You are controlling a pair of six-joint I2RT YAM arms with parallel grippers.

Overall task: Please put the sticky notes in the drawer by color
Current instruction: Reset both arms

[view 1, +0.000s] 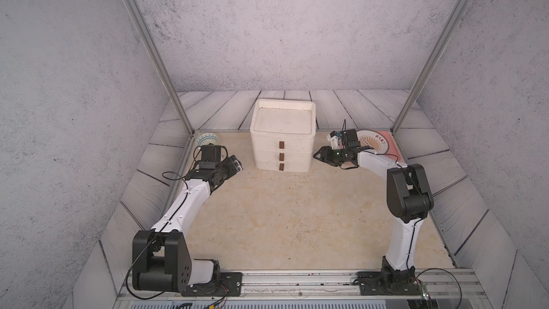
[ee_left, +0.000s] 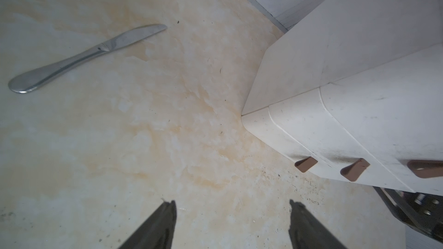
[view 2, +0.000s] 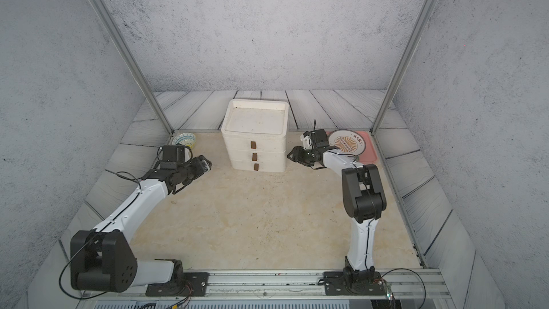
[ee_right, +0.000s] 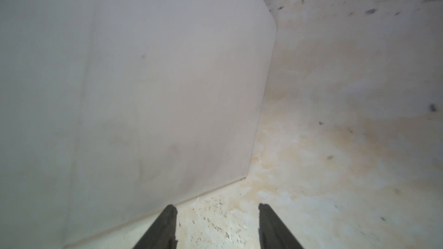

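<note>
Found the white three-drawer chest (view 1: 282, 144) standing at the rear middle of the bench (view 1: 282, 212), all drawers pushed in, brown tab handles (ee_left: 305, 164) facing forward. Could not tell where the sticky notes lay. Saw the left pincer (ee_left: 232, 203) spread wide and empty over bare bench, near the chest's front left corner, a table knife (ee_left: 86, 56) lying flat farther off. Saw the right pincer (ee_right: 217, 206) partly spread, gripping nothing, just beside the chest's right wall. Noted a patterned bowl (view 1: 208, 138) at rear left, a round plate (view 1: 374, 144) on a pink tray (view 1: 397, 151) at rear right.
</note>
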